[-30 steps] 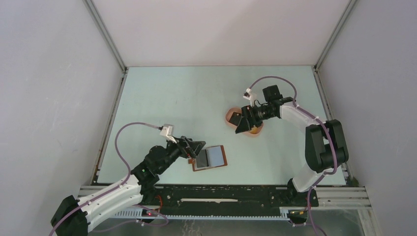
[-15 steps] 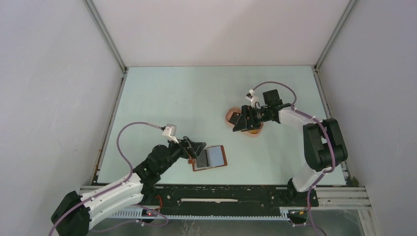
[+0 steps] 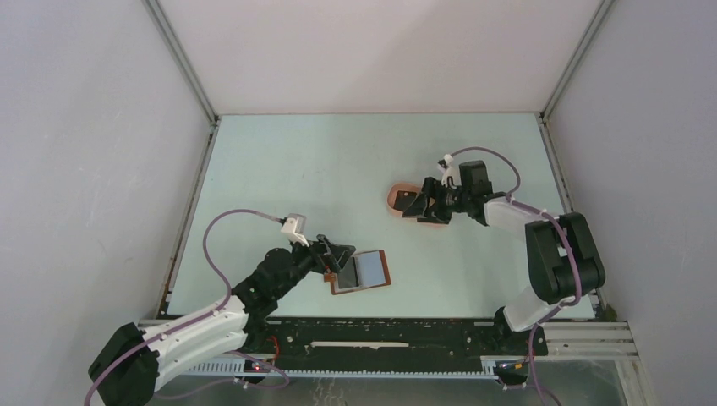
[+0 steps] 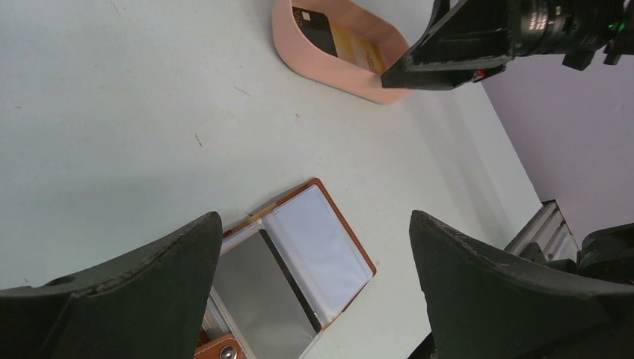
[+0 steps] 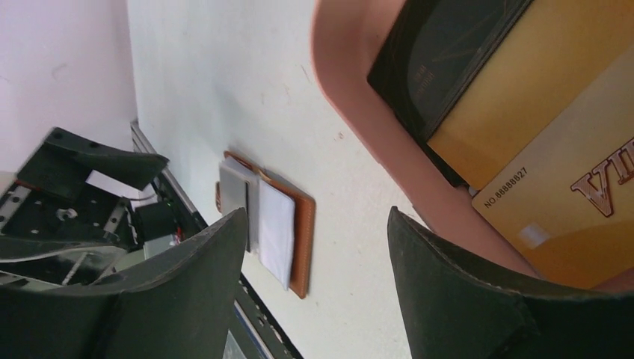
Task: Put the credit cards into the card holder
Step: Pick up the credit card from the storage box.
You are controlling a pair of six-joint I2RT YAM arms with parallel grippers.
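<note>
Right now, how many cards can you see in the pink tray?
3, overlapping in the pink tray: a black card at one end, a plain gold card beside it, then a gold card with numbers. More may hide underneath.

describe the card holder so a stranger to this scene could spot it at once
On the pale green table, look near the front edge, beside the left gripper. The card holder lies open there: brown leather rim, clear pockets inside, unlike the pink tray farther back.

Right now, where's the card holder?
In the top view the card holder lies open near the front edge of the table, right beside the left gripper; the pink tray sits farther back.
</note>
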